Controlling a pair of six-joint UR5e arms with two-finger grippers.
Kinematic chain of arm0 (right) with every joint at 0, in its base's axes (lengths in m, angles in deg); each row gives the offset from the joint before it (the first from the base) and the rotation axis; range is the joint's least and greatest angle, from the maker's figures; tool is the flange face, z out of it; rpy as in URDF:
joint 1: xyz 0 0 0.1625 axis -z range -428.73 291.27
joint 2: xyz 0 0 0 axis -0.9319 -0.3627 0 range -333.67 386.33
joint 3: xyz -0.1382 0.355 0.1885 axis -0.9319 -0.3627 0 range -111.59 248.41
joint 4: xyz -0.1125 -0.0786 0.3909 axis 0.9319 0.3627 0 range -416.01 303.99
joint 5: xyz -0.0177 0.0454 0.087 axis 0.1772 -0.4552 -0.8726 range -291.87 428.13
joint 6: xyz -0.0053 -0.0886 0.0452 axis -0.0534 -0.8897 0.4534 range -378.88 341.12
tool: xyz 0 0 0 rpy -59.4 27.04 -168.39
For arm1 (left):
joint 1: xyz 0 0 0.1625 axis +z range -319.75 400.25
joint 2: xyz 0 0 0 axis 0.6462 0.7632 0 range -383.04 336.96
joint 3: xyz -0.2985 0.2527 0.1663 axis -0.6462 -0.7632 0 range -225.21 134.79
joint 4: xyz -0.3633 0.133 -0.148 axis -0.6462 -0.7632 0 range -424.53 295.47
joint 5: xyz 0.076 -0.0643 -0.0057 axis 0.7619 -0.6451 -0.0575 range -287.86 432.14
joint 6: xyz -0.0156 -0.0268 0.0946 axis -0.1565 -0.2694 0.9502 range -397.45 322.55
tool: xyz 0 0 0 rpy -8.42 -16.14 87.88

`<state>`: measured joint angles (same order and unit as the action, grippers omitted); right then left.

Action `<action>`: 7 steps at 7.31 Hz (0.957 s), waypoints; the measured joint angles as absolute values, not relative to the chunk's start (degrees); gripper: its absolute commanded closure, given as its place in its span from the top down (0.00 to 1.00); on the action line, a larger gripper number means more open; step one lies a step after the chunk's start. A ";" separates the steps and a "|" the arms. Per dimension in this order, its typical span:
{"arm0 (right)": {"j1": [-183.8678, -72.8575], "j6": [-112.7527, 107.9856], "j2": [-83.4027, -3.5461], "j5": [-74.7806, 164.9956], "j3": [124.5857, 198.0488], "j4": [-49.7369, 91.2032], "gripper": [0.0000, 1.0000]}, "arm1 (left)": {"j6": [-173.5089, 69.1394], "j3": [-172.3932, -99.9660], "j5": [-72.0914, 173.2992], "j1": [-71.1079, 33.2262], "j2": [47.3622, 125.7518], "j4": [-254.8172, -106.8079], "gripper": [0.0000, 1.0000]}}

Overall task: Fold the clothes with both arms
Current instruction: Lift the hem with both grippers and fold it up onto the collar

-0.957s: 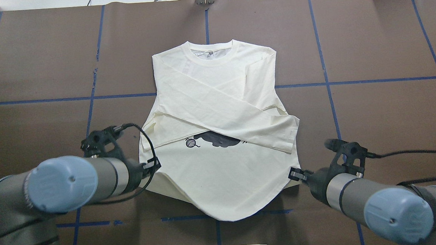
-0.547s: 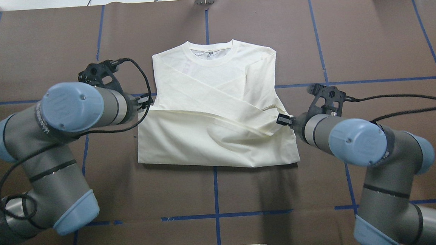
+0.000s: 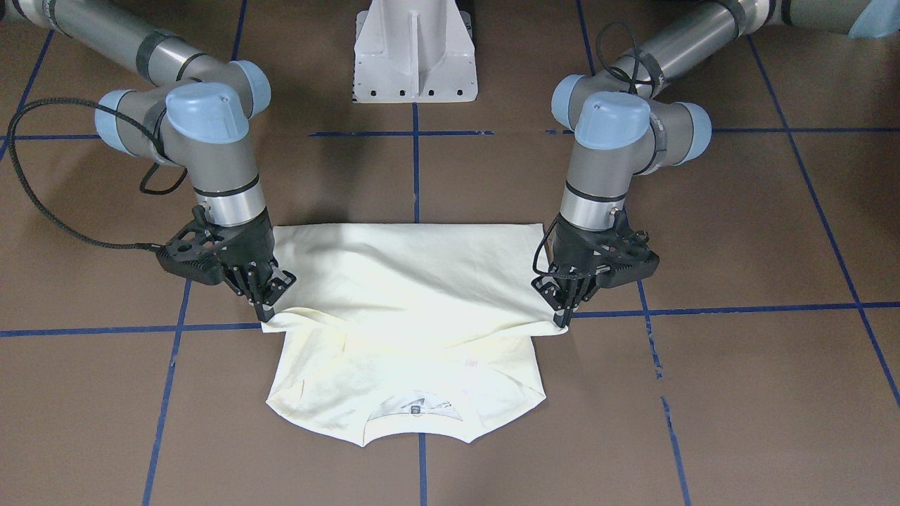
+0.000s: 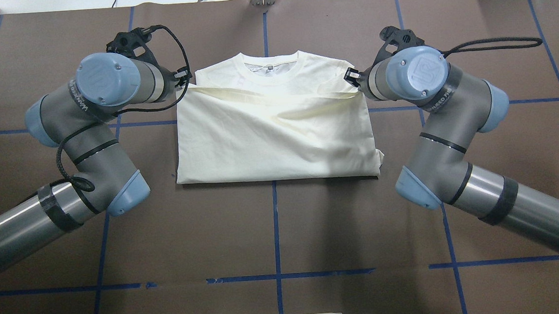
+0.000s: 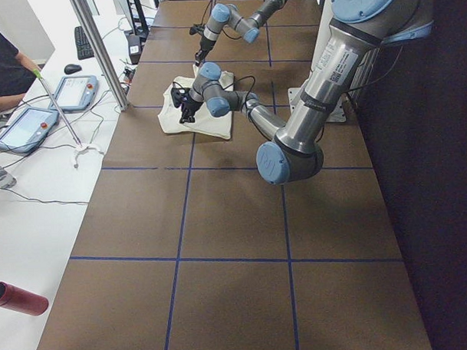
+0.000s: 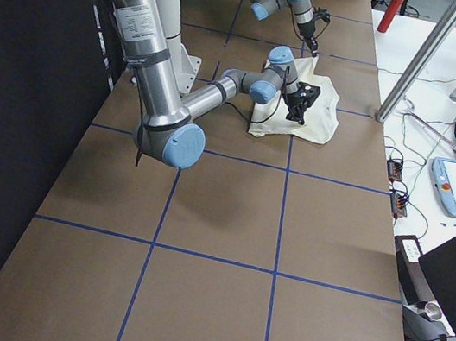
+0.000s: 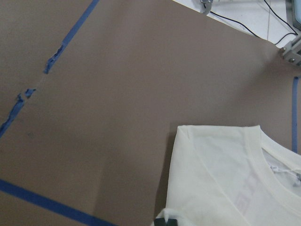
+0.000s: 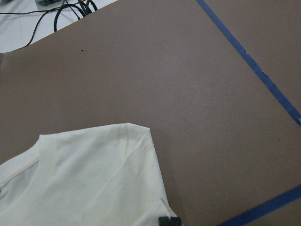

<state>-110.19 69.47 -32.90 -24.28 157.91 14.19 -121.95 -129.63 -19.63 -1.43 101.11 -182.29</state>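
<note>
The shirt (image 4: 274,143) lies on the brown table (image 4: 274,235) in the upper middle of the overhead view. It is doubled over, so its lower half covers the chest. The fold runs straight across the near side, just below the centre of the frame. The collar (image 4: 269,70) shows uncovered at the top. Just below it the hem (image 4: 266,98) stretches across as a raised band, sagging a little toward the right.

In the front view the left tool (image 3: 562,316) is right of centre and the right tool (image 3: 267,309) is left of centre. Each points down at one corner of the hem. Their fingers are drawn narrow, with the cloth edge nipped between them. The tips are small from here, so the grip looks firm rather than plainly so. Both arms bend in from the top corners of that view, either side of the white pedestal (image 3: 413,49).

Each wrist view shows a shoulder corner of the shirt flat on the table in the lower part of the frame.
</note>
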 measured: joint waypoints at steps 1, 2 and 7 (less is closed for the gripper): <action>-112.01 67.89 -30.34 -25.42 153.85 14.16 0.00 | -121.11 -126.88 -19.55 -1.92 101.55 -184.36 0.00; -113.16 66.59 -27.83 -25.81 149.58 14.07 0.00 | -120.76 -125.01 -19.45 -2.10 101.81 -185.67 0.00; -113.64 64.63 -19.40 -25.84 135.56 13.86 0.28 | -120.42 -119.93 -19.10 -2.19 102.87 -190.29 0.39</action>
